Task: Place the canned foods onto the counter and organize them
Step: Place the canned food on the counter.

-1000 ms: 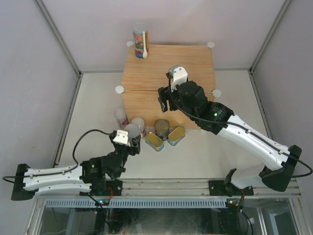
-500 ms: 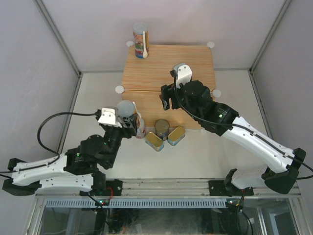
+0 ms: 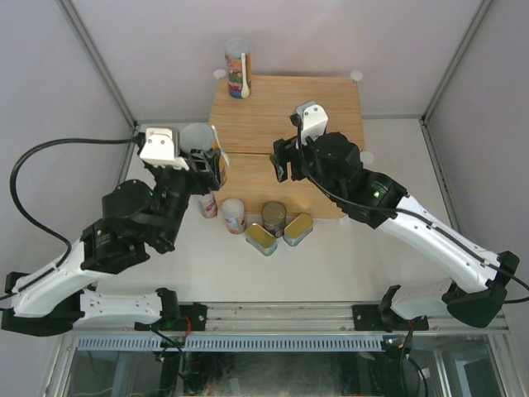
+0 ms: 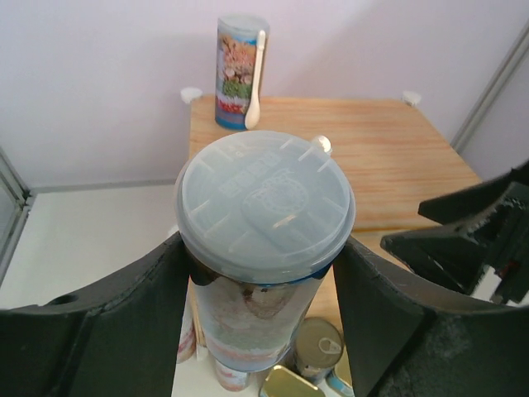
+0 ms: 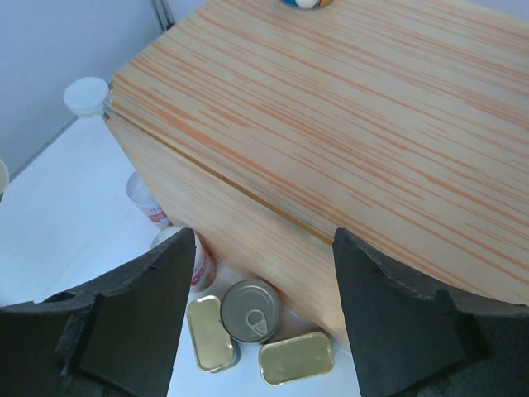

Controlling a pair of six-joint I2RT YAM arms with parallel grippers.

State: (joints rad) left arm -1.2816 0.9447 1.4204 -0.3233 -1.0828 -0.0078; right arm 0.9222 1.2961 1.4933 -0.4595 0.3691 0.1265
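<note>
My left gripper [image 3: 205, 165] is shut on a tall white-lidded can [image 3: 197, 138] and holds it high beside the front left corner of the wood-grain counter [image 3: 318, 103]. The left wrist view shows that can [image 4: 264, 223] between both fingers. Another tall can [image 3: 237, 69] stands on the counter's back left corner. On the table in front of the counter stand two tall cans [image 3: 208, 205] [image 3: 234, 215], a dark metal-topped can [image 3: 274, 217] and two gold tins [image 3: 262, 239] [image 3: 298, 229]. My right gripper [image 3: 285, 161] is open and empty over the counter's front edge.
White round connectors [image 3: 202, 150] stick out at the counter's corners. Grey enclosure walls and metal frame posts [image 3: 99, 62] stand on both sides. The right arm's black gripper [image 4: 471, 240] shows close on the right in the left wrist view.
My left arm has lifted the tall can from the table group and carried it up and back to the counter's left front corner. The right arm has barely moved.
</note>
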